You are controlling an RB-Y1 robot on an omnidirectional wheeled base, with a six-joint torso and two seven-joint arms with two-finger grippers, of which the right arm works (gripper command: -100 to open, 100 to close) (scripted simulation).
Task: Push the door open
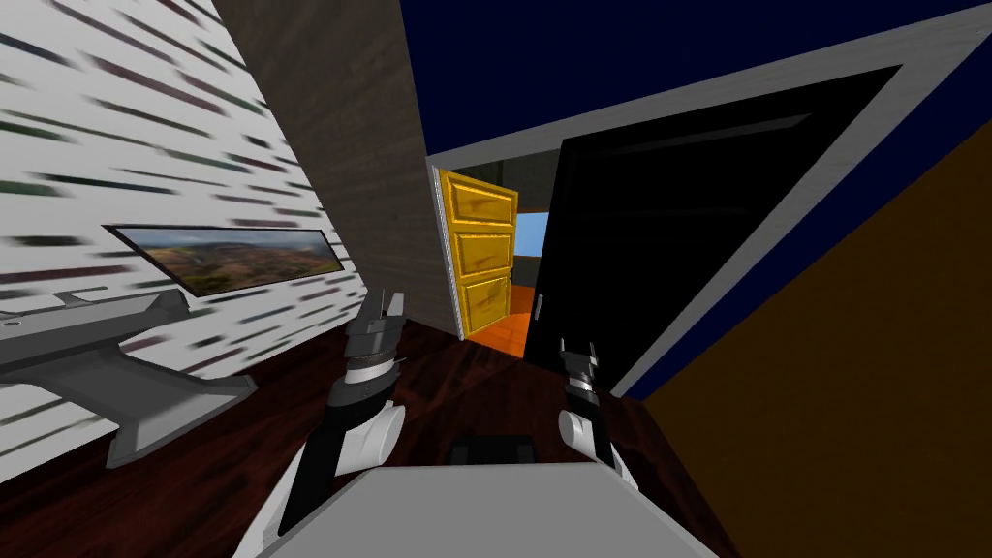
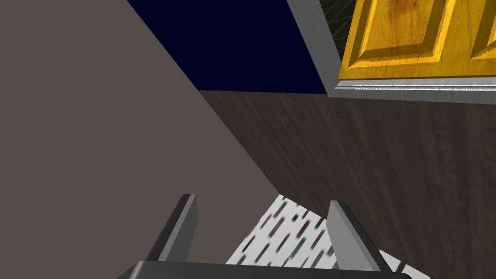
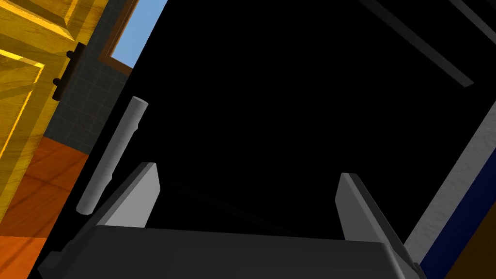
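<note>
The black door (image 1: 668, 242) stands shut in its grey frame (image 1: 760, 242), ahead and slightly to my right. Past its handle edge an orange floor (image 1: 509, 334) and a yellow panelled door (image 1: 480, 257) show. The right tool (image 3: 248, 172) hovers just before the black face, fingers spread and released, the grey bar handle (image 3: 112, 155) just beside one finger. The left tool (image 2: 262, 199) — also released, grasping nothing — points at a brown wall (image 2: 387, 169).

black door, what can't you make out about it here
Head view: black door is flat black, so its panels barely read; its handle is too small.
Right wrist view: whether the right claw touches the door; black hides any gap.
Room beyond: mostly hidden by the black door.
</note>
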